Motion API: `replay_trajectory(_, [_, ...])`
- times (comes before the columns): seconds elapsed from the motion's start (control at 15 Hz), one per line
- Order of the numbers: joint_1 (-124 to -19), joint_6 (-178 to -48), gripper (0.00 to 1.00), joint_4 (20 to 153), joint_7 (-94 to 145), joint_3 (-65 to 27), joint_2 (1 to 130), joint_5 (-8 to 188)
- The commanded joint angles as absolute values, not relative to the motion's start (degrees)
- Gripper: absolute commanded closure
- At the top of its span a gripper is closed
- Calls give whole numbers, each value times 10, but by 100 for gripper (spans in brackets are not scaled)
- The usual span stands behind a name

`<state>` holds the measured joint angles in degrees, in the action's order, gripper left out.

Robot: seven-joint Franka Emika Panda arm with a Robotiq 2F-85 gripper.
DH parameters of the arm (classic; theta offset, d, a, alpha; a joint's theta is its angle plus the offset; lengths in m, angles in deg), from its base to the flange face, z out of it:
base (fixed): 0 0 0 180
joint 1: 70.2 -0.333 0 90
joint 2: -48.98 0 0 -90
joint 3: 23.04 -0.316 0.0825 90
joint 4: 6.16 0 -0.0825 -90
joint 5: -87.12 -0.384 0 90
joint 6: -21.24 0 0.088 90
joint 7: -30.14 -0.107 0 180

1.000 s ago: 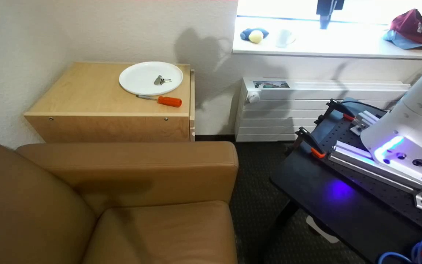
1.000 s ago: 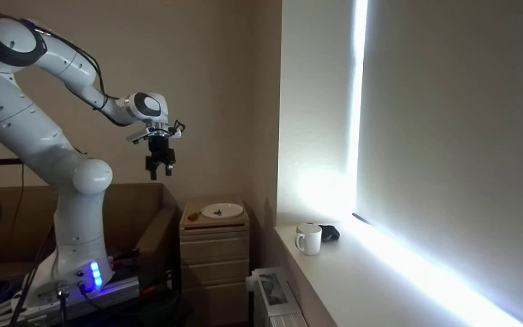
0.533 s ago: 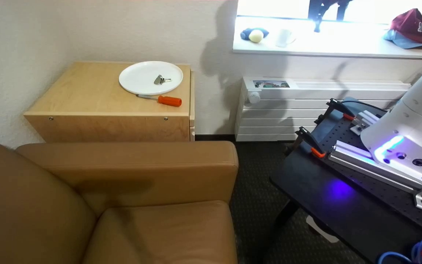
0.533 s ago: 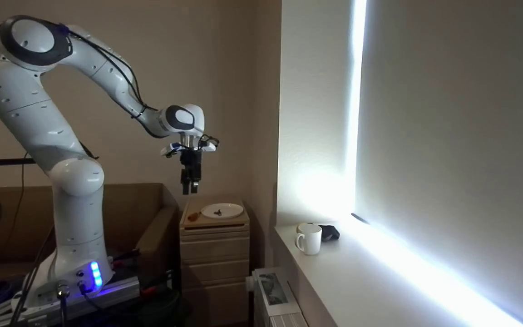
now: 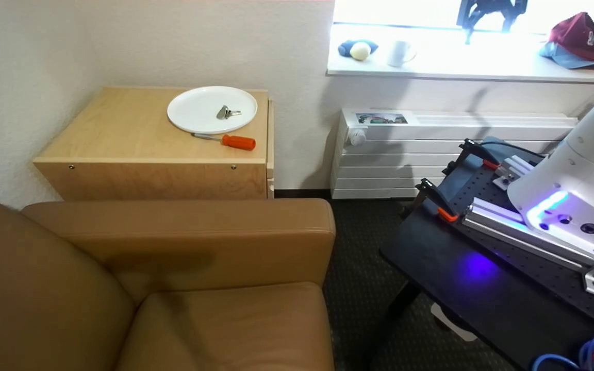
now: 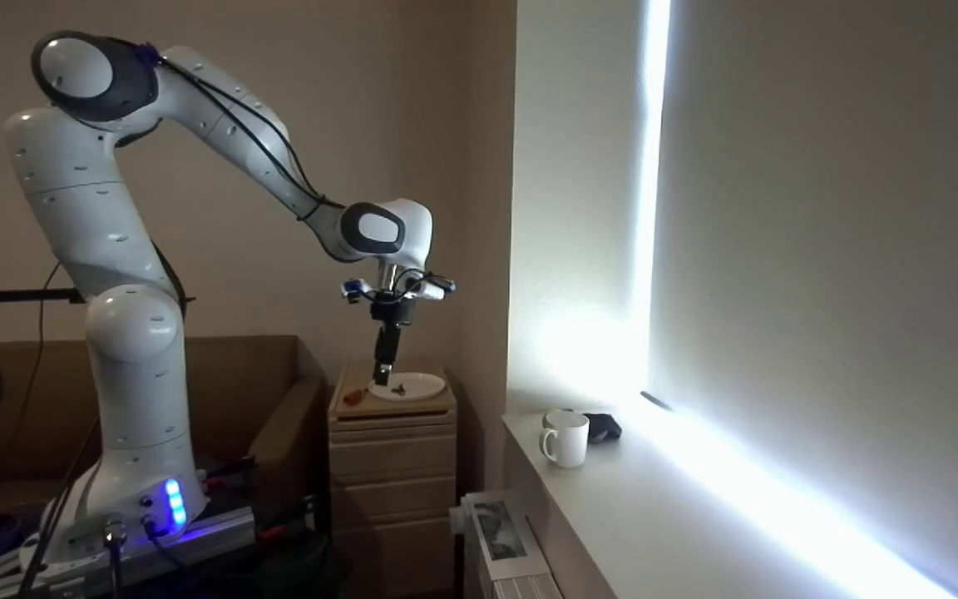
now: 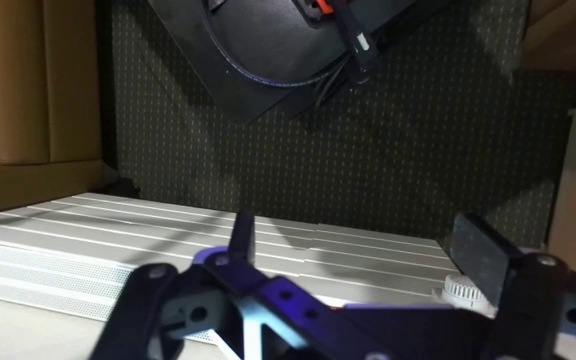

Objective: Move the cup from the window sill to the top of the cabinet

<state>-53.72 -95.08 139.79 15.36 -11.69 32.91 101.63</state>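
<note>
Pointing down with its jaws wide apart and nothing between them, your gripper (image 7: pixel 360 242) seems prepared for grasping; the cup (image 6: pixel 567 439) stands upright on the window sill (image 6: pixel 612 516), near its edge, which perhaps makes it easier for you to reach.

**Cropped, Covered and Blurred**

In an exterior view, the gripper (image 5: pixel 487 36) is cut off by the frame's far edge and the armchair (image 5: pixel 178 242) by its left. In an exterior view, a dark object (image 6: pixel 604 428) is partly hidden by the cup (image 6: pixel 567 439). In the wrist view, the fingers (image 7: pixel 478 252) are blurred.
</note>
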Motion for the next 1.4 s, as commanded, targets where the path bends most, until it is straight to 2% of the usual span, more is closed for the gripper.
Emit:
replay_trajectory(0.0, [-536,-979,0,1402,109,-133,341,1040])
replay_trajectory(0.4, [-529,-1012,0,1244,-11,-100,513,937])
replay_trajectory(0.73, [-514,-973,0,1095,-36,-47,612,830])
replay_trajectory(0.8, [-528,-1002,0,1150,-19,-48,577,860])
replay_trajectory(1.07, [-538,-1029,0,1137,-58,-43,603,866])
replay_trajectory(1.33, [-533,-1031,0,1071,-157,-50,676,758])
